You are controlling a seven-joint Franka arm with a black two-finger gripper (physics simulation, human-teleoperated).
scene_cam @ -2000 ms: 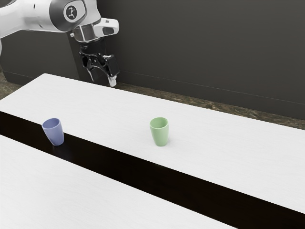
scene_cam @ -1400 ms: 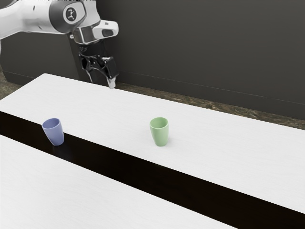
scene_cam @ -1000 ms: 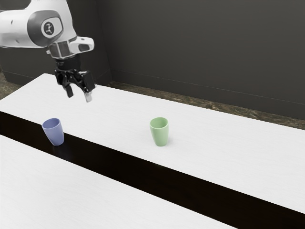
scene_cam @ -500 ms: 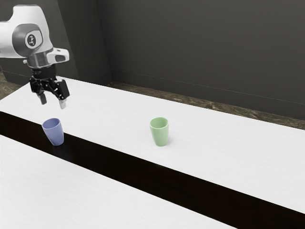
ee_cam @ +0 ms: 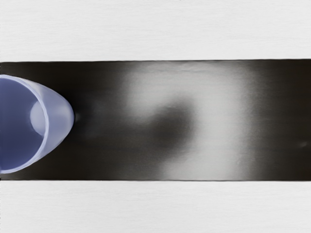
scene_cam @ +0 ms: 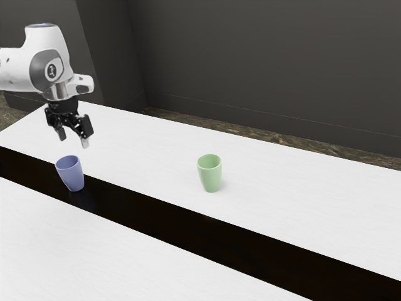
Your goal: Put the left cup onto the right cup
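A blue cup [scene_cam: 70, 173] stands upright on the dark stripe of the table, at the exterior view's left. A green cup [scene_cam: 209, 173] stands upright on the white tabletop near the middle. My gripper [scene_cam: 73, 138] hangs open just above the blue cup, slightly behind it, with nothing between its fingers. In the wrist view the blue cup [ee_cam: 26, 124] lies at the frame's edge, seen from above with its hollow inside showing, off to one side of my hand.
The white table [scene_cam: 301, 188] is crossed by a glossy dark stripe [scene_cam: 207, 232] running from the exterior view's left to its lower right. A dark wall rises behind the table's far edge.
My arm has swung from the table's far edge toward the exterior view's left and come down over the blue cup. Both cups have stayed put.
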